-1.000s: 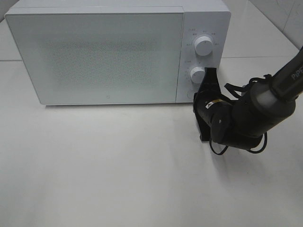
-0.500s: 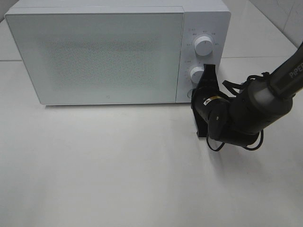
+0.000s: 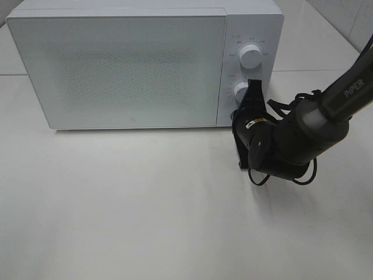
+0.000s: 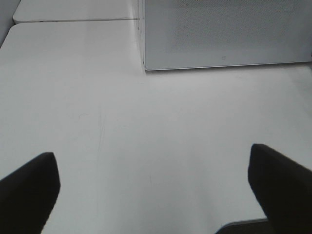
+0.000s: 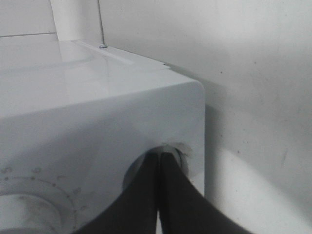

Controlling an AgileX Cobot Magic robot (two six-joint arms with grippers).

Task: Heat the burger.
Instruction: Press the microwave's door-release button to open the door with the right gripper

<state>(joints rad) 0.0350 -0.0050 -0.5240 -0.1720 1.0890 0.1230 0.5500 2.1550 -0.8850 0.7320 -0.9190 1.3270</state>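
Observation:
The burger is hidden from every view. The white microwave (image 3: 128,64) stands at the back of the table with its door closed. My right gripper (image 3: 238,116) is shut, and its tips rest against the round button (image 5: 178,148) at the bottom corner of the control panel, below the lower dial (image 3: 240,91). In the right wrist view the two fingers (image 5: 168,195) meet in a point on that button. My left gripper (image 4: 152,158) is open and empty above bare table, in front of the microwave's left corner (image 4: 146,63). It does not show in the exterior view.
The upper dial (image 3: 250,57) sits above the lower one on the panel. The white table (image 3: 145,204) stretches in front of the microwave. A tiled wall (image 3: 349,17) is at the back right.
My right gripper and arm have barely moved, with the shut tips still at the bottom button. The door has stayed closed.

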